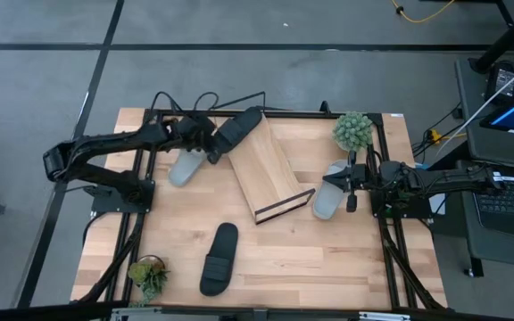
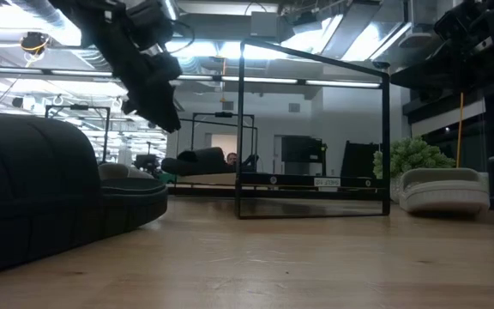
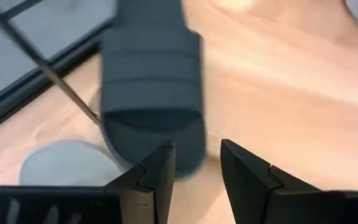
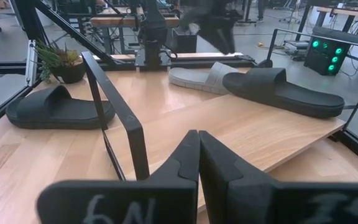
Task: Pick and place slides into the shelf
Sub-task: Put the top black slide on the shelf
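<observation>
The table (image 1: pixel 328 259) carries the shelf (image 1: pixel 266 169). One black slide (image 1: pixel 237 131) lies at the shelf's far end. It could slip down or off the side, because the board slants. The left end effector (image 1: pixel 211 140) sits beside it, fingers apart, holding nothing. The right end effector (image 1: pixel 351 183), fingers together, waits near a grey slide (image 1: pixel 330 194).
</observation>
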Robot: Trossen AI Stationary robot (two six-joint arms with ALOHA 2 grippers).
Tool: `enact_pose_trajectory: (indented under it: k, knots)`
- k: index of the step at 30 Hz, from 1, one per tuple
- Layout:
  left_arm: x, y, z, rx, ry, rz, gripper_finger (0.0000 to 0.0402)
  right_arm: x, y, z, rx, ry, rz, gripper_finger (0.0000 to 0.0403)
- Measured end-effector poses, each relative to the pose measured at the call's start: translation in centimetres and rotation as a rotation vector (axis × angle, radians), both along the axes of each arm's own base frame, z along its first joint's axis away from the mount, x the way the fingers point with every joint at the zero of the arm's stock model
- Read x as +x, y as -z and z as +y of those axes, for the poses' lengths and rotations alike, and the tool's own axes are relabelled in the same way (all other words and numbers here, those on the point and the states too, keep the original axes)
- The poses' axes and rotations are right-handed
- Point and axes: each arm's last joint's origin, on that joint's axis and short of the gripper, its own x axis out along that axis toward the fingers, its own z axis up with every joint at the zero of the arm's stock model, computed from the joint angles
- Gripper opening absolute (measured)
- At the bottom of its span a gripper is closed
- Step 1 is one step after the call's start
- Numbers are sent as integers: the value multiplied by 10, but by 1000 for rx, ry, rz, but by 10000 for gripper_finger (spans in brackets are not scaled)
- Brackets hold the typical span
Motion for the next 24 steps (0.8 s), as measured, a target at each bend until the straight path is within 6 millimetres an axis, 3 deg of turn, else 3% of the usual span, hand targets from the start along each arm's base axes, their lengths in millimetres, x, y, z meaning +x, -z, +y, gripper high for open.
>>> enact_pose_trajectory:
  k: [14,24]
  knots:
    - [16,10,-32,281,411,240,121,0,0,0,-24,-4,8,7]
    - [26,40,-22,348,476,451,121,0,1,0,-20,-3,10,7]
